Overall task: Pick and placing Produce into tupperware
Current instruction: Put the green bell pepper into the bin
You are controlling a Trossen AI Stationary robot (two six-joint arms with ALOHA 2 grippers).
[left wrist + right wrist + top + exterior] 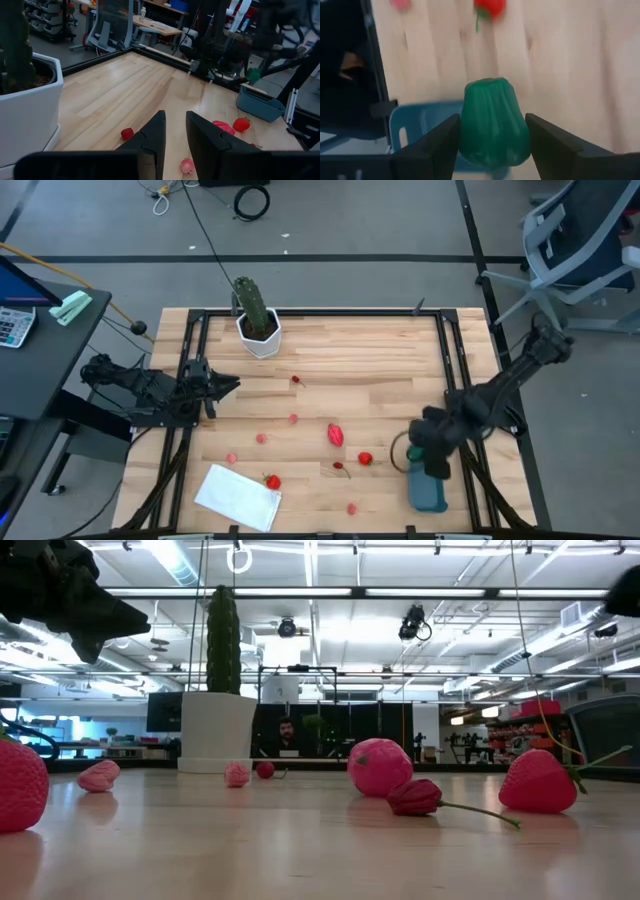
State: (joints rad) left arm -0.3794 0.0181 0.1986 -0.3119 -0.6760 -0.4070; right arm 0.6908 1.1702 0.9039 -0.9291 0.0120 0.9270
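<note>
Green toy pepper (493, 122) fills the right wrist view, pinched between the right gripper (492, 145) fingers, which stand wide around its ribbed body; behind it shows the teal-blue tupperware (422, 122) with its rim partly under the pepper. From above, the right gripper (430, 442) hangs over the container (428, 492), which sits at about 5 o'clock on the wooden table (360, 360), near the table's front edge. Loose produce lies around 6 o'clock: a pink fruit (336, 434), a red strawberry (365, 459), another strawberry (272, 480) beside the white sheet (238, 498), and smaller pink pieces toward 7 o'clock. The left gripper (174, 137) waits at 9 o'clock near the potted cactus (256, 315), its fingers nearly together and holding nothing. The risk now is a bad release, judging by how the pepper sits over the container's edge and not its middle: let go there, it could strike the rim and roll onto the table, or nudge the light container toward the table edge. A slip in the wide grip could also drop it short
</note>
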